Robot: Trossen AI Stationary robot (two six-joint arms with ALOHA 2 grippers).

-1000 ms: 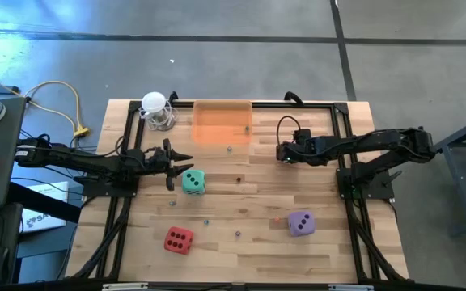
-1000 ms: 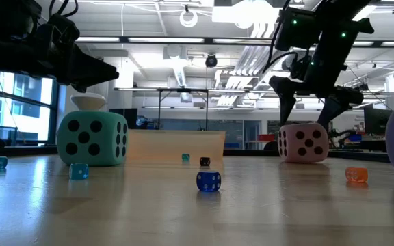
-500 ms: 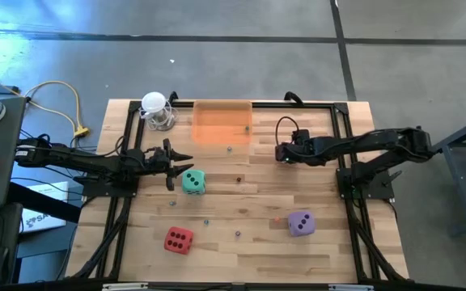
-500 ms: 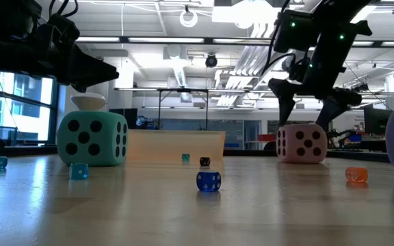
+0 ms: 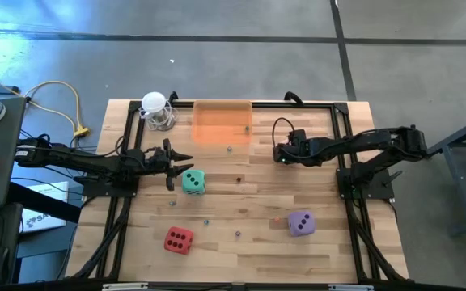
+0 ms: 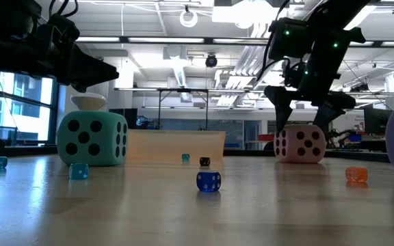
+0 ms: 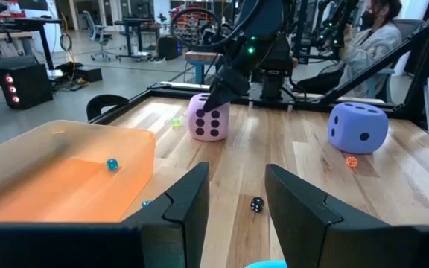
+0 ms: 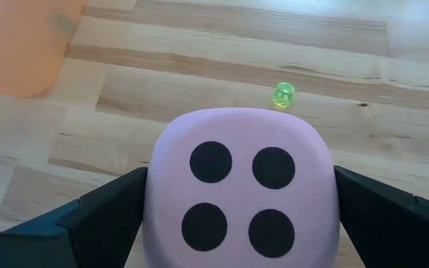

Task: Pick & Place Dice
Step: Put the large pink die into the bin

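The pink die (image 8: 243,190) sits at the table's middle right; it also shows in the low view (image 6: 299,143). In the high view my right gripper (image 5: 280,153) covers it, open over it from above. The teal die (image 5: 192,181) rests on the table just right of my left gripper (image 5: 181,162). That gripper is open and empty, above table level (image 7: 235,201). The purple die (image 5: 300,223) and the red die (image 5: 178,239) rest on the table nearer the front edge. My right gripper has the pink die between its two open fingers (image 8: 103,219). The fingers come from above, pointing down, and the four-pip face is up. The die stays upright, its underside (image 6: 299,161) level with the tabletop.
An orange tray (image 5: 221,123) stands at the far middle, with a white-topped clear object (image 5: 156,109) to its left. Several tiny dice lie scattered, such as a blue one (image 6: 208,181) and an orange one (image 6: 356,175). A person (image 7: 375,33) sits beyond the table.
My right gripper has moved a little toward the table's left edge. The pink die has gone with it along the table, staying upright.
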